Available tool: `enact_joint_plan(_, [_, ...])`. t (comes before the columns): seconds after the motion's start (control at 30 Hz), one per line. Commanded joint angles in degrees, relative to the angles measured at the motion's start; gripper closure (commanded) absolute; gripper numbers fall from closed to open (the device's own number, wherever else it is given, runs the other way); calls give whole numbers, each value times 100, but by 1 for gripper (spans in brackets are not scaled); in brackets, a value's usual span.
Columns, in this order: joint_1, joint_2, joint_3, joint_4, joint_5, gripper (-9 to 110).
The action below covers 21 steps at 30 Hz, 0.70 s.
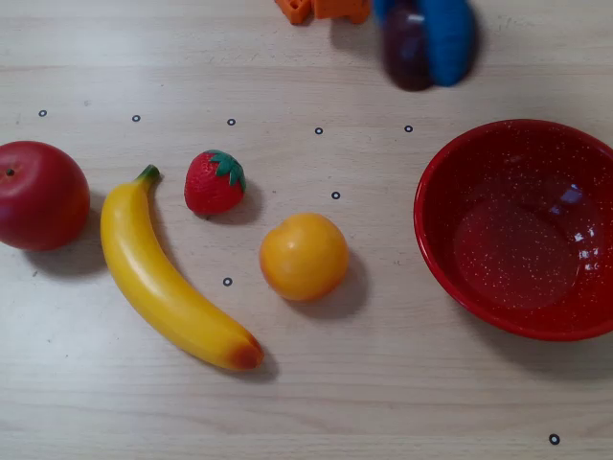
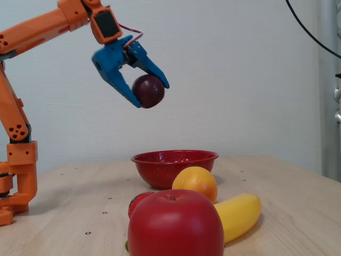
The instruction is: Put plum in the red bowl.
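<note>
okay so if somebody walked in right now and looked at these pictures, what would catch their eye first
Probably the blue gripper high in the air in the fixed view, clamped on the dark plum. Next, the big red bowl at the overhead view's right edge, empty, then the red apple looming closest to the fixed camera.

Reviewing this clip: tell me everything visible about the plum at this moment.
The plum is a small, round, glossy dark maroon fruit, smooth-skinned and whole. It is clamped between the blue fingers of the gripper, held high in the air, touching nothing else. In the overhead view it appears blurred at the top edge, beyond the red bowl's rim, not yet over it.
</note>
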<state>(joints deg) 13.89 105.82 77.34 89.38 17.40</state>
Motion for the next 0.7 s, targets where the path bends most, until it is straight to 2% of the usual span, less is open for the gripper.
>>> enact_joint_plan(0.0, [466,88,-624,-413,-141,101])
enact_joint_plan(0.33, [1397,-879,-589,-1204,9,101])
enact_joint_plan(0.67, [1424,-1819,-88,-2268,580,101])
